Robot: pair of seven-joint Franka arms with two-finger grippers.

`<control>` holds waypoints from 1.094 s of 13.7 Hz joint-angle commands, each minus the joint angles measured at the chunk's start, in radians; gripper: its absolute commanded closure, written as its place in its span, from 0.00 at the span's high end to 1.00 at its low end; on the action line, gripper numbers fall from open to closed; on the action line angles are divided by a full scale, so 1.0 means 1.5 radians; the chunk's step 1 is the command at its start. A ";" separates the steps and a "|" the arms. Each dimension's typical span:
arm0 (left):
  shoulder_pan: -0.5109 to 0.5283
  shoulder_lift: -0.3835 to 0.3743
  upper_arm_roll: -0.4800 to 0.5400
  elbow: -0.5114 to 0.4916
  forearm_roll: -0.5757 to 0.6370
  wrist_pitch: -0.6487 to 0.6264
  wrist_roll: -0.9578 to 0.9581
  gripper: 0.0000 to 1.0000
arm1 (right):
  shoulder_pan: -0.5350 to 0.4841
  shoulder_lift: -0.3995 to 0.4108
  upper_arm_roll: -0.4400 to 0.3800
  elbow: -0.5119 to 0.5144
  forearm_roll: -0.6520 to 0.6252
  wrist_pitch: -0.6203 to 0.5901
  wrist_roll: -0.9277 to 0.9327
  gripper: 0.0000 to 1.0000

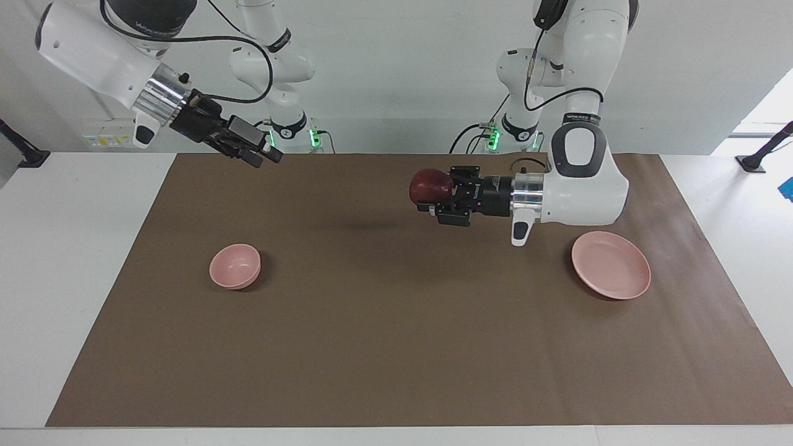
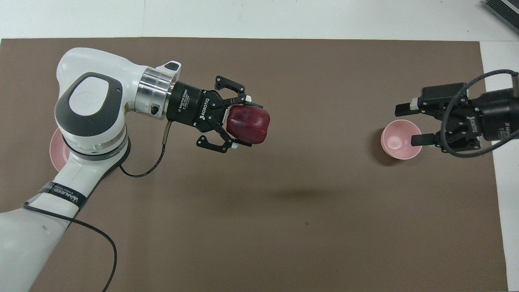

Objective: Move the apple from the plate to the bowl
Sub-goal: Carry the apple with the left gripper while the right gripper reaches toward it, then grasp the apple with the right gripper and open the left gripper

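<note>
Apple [image 1: 430,186], dark red and small, sits pinched between the jaws of the left gripper [image 1: 427,199], lifted clear of the bench [image 1: 384,347] and hanging over bare brown mat [image 1: 372,297] about midway along it, between plate and bowl, with a faint shadow on the mat beneath it. In the overhead view the left gripper [image 2: 242,123] lies nearly level, its black fingers [image 2: 235,88] closed against two sides of the apple [image 2: 248,125], and the white forearm reaches in from the left arm's end of the bench. The right gripper [image 1: 263,155] hangs in the air nearer the right arm's end, angled downward, its jaws spread apart and holding nothing; seen from above, the right gripper [image 2: 407,123] overlaps the bowl's rim, yet the facing view shows it well above the bench and not touching anything. Farther from the robots, the bowl [image 1: 235,266] stands upright on the mat toward the right arm's end, small, deep, pale pink and empty; from overhead the bowl [image 2: 400,139] shows a bare inside. The plate [image 1: 611,264], wide, shallow and pale pink, rests on the mat toward the left arm's end with nothing on it; from overhead only an edge of the plate [image 2: 56,151] shows beside the left arm.
</note>
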 commanded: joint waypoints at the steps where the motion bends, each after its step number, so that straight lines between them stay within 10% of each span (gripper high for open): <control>1: -0.017 0.007 -0.054 0.010 -0.062 0.099 -0.075 0.00 | 0.022 -0.017 0.007 -0.042 0.081 0.058 -0.053 1.00; 6: -0.076 0.007 -0.092 0.010 -0.169 0.196 -0.090 0.00 | 0.099 -0.036 0.009 -0.087 0.142 0.163 -0.079 1.00; 15: -0.086 0.007 -0.121 0.010 -0.196 0.233 -0.090 0.00 | 0.099 -0.036 0.008 -0.095 0.150 0.126 -0.125 1.00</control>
